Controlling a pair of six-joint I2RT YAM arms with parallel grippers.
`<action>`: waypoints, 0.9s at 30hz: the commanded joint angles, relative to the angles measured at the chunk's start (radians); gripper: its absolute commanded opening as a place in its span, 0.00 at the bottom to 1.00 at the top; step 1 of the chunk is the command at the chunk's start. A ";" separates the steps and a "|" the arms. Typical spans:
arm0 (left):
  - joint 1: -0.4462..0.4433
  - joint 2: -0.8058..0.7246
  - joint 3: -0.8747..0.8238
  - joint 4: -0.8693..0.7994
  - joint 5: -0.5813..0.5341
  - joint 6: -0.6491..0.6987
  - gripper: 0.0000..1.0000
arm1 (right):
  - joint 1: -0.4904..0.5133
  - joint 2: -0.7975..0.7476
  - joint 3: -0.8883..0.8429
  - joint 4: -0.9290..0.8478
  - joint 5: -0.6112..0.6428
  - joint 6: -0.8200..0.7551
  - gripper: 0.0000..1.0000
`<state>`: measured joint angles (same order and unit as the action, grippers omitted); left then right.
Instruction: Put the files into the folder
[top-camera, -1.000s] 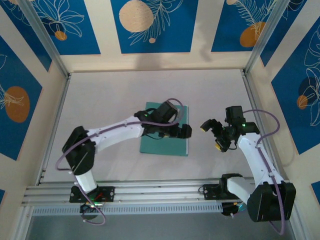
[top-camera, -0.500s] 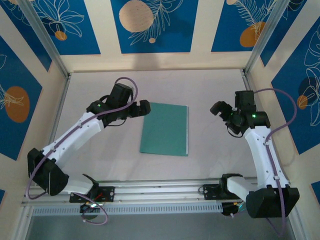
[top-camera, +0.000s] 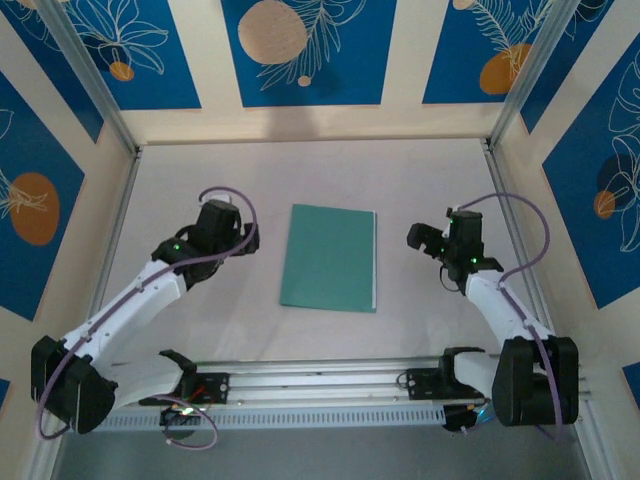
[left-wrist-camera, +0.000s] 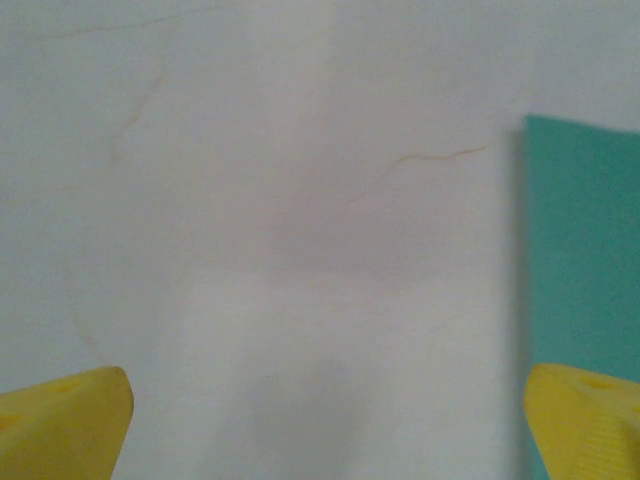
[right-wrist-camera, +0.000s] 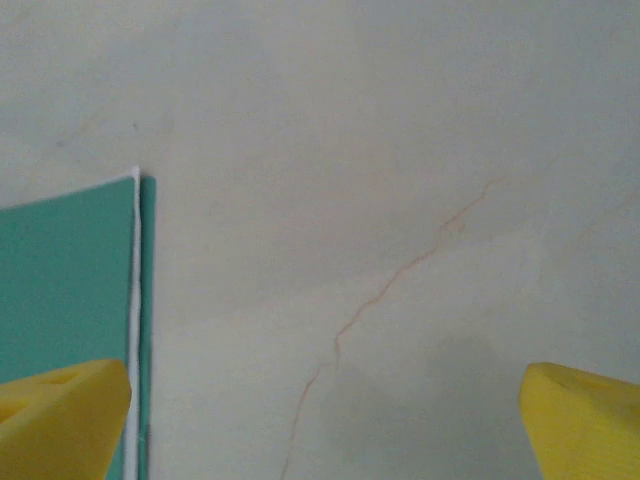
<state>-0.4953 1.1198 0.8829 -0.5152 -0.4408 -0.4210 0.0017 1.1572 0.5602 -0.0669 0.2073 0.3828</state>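
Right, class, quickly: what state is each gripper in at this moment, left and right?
Left gripper: open, jaws wide apart, holding nothing.
Right gripper: open, jaws wide apart, holding nothing.

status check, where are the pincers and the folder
Open left pincer above table, left of folder. Open right pincer to its right. The folder closed flat, white sheet edge along its right side. Nothing in the way.
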 joint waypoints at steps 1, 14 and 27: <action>0.025 -0.045 -0.046 0.080 -0.125 0.111 1.00 | -0.008 0.045 -0.002 0.232 -0.019 -0.109 0.99; 0.055 -0.114 -0.183 0.129 -0.166 0.100 1.00 | -0.039 0.260 -0.044 0.599 -0.093 -0.227 0.99; 0.079 -0.142 -0.241 0.145 -0.179 0.115 1.00 | -0.015 0.361 -0.198 0.972 -0.103 -0.260 0.99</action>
<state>-0.4335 0.9913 0.6624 -0.3981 -0.5938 -0.3298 -0.0132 1.4986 0.3817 0.7567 0.1192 0.1493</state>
